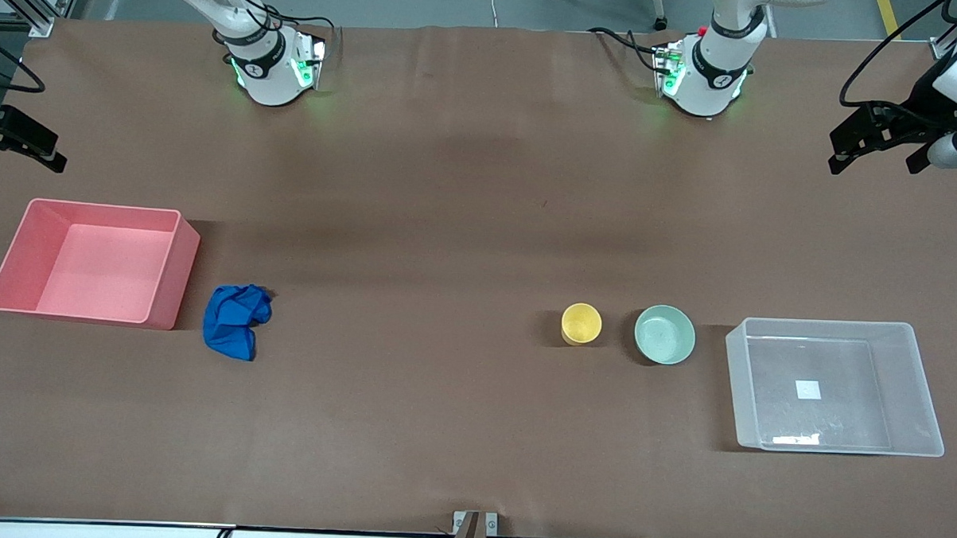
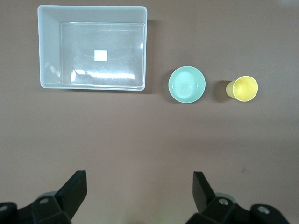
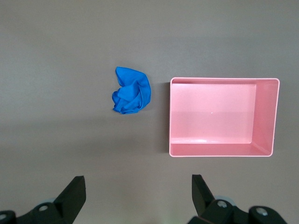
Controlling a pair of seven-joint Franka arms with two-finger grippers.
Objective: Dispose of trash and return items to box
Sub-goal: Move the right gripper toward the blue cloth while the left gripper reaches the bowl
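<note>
The trash, a crumpled royal-blue cloth (image 1: 236, 320) (image 3: 132, 90), lies on the table beside the pink bin. A yellow cup (image 1: 581, 323) (image 2: 244, 88) and a mint-green bowl (image 1: 664, 334) (image 2: 187, 84) stand side by side, the bowl closer to the clear box (image 1: 841, 361) (image 2: 49, 46), which holds nothing. My left gripper (image 1: 876, 159) (image 2: 140, 179) hangs open high over the left arm's end of the table. At the right arm's end my right gripper (image 1: 17, 153) (image 3: 138, 182) hangs open too. Neither holds anything.
An opaque pink bin (image 1: 25, 245) (image 3: 264, 116) with nothing in it sits at the right arm's end of the brown table, next to the cloth. The two arm bases (image 1: 271, 63) (image 1: 704, 74) stand along the edge farthest from the front camera.
</note>
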